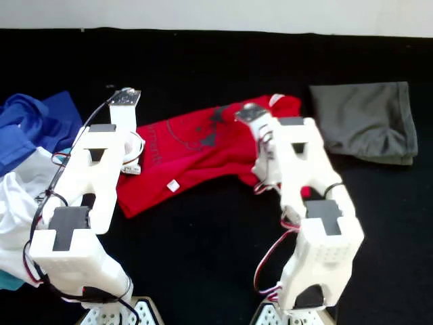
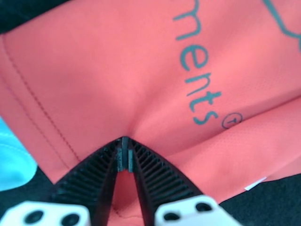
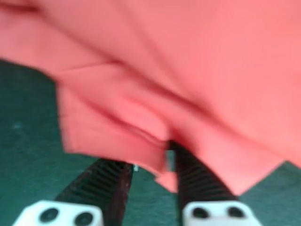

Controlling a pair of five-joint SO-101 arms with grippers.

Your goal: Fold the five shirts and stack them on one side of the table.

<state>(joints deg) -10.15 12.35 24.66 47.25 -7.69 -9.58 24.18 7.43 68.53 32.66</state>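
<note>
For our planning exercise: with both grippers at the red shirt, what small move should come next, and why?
Probably close the right gripper too: the left one is shut on the red shirt, which lies rumpled, not folded like the grey shirt.

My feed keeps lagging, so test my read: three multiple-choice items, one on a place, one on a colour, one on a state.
1. The folded grey shirt lies on the table's: A) far right B) far left C) near edge.
2. The lettering on the red shirt is: A) white B) teal C) yellow.
3. The left gripper is: A) open over bare table B) shut on the red shirt C) shut on the grey shirt.
Answers: 1 A, it lies alone at far right in the high view; 2 B, the left wrist view shows teal letters; 3 B, its jaws meet, pinching red cloth.
</note>
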